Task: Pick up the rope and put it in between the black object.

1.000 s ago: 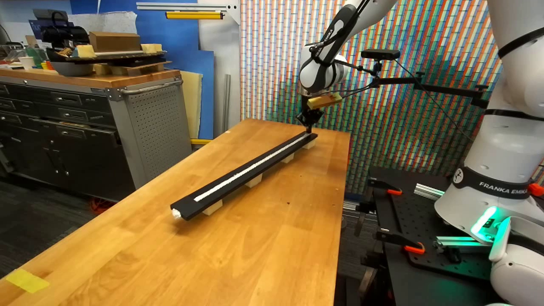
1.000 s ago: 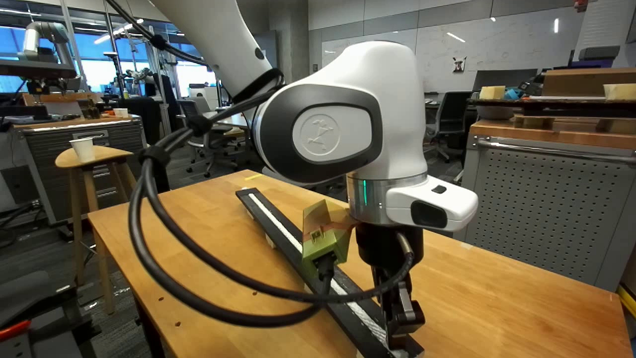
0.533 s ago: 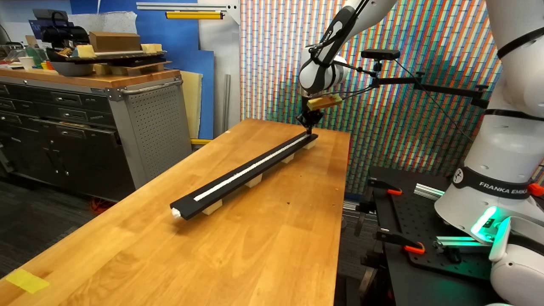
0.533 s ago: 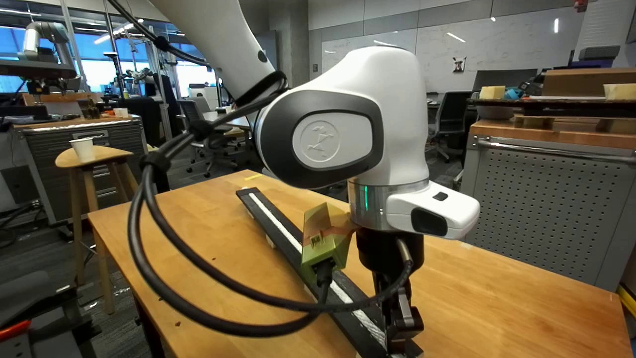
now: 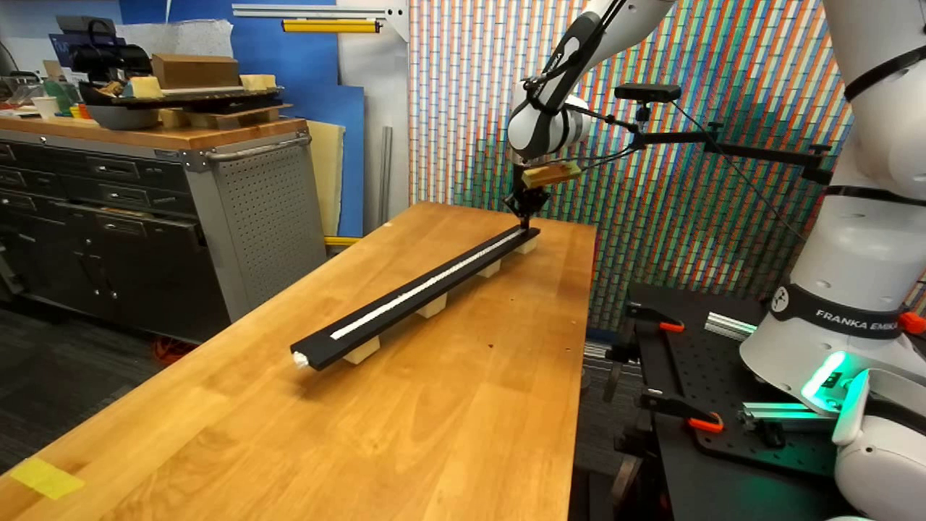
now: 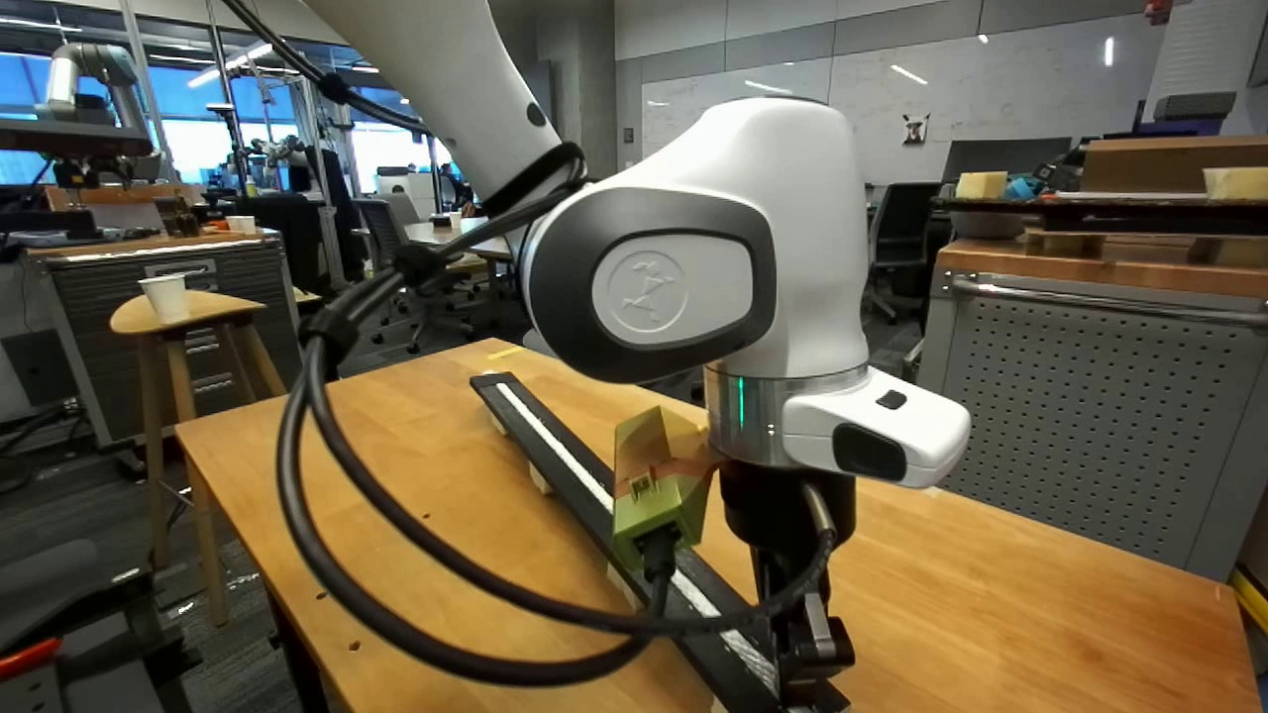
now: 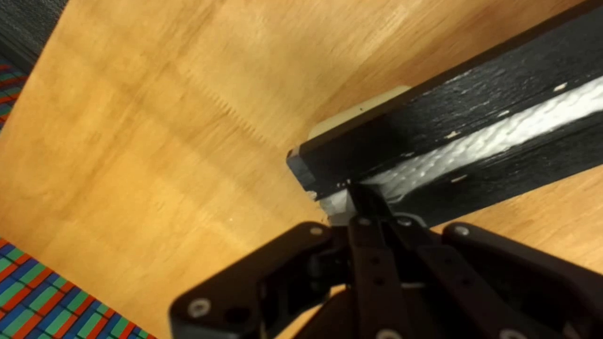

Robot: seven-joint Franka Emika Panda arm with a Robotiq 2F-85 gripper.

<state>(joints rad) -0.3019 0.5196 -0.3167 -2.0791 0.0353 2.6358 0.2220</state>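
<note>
The rope (image 5: 427, 285) is a white cord lying lengthwise in the groove of the long black object (image 5: 318, 349). Both also show in the other pictures: the rope in an exterior view (image 6: 740, 646) and the wrist view (image 7: 494, 132), the black object there too (image 7: 377, 136). My gripper (image 7: 365, 188) points down at the far end of the black object. Its fingers are together, and their tips touch or press on the rope in the groove. White shows on both sides of the tips. I cannot tell whether any rope is pinched between them.
Small wooden blocks (image 5: 432, 307) prop the black object above the wooden table (image 5: 448, 434). The table's far edge is close to my gripper. A loose loop of black cable (image 6: 436, 644) hangs from the arm. A metal workbench (image 5: 268, 217) stands beside the table.
The wrist has dropped a little and shifted slightly in an exterior view, the fingers staying at the bar's end. The bar's opposite end has shifted very slightly.
</note>
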